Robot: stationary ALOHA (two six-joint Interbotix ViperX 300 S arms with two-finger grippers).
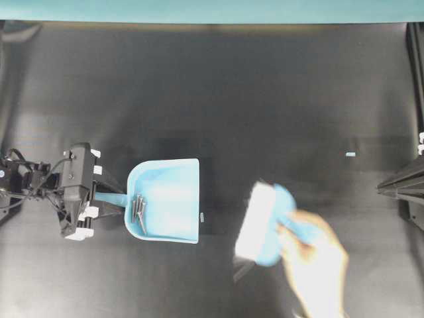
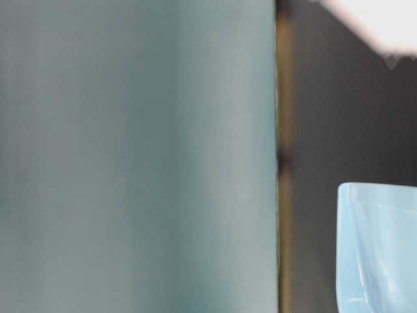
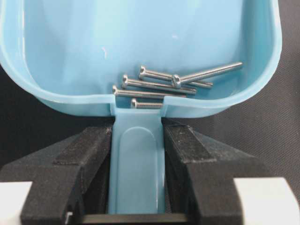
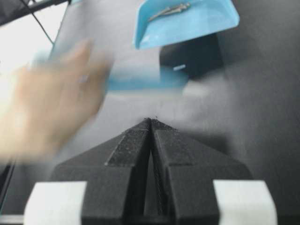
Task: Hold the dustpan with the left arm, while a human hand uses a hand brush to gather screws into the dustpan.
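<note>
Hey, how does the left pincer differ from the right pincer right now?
The left pincer is clamped on the dustpan by its narrow handle, fingers on either side; the right pincer is shut on nothing, its tips meeting in a point. The left pincer reaches over the table towards the middle; the right pincer sits back at the table's far right edge, away from the work. Both have black fingers and white parts.

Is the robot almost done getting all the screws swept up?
Nearly. Five screws already lie at the back of the dustpan. The left gripper is shut on its handle, while the hand holds the brush away from the pan. No loose screws show on the table.
</note>
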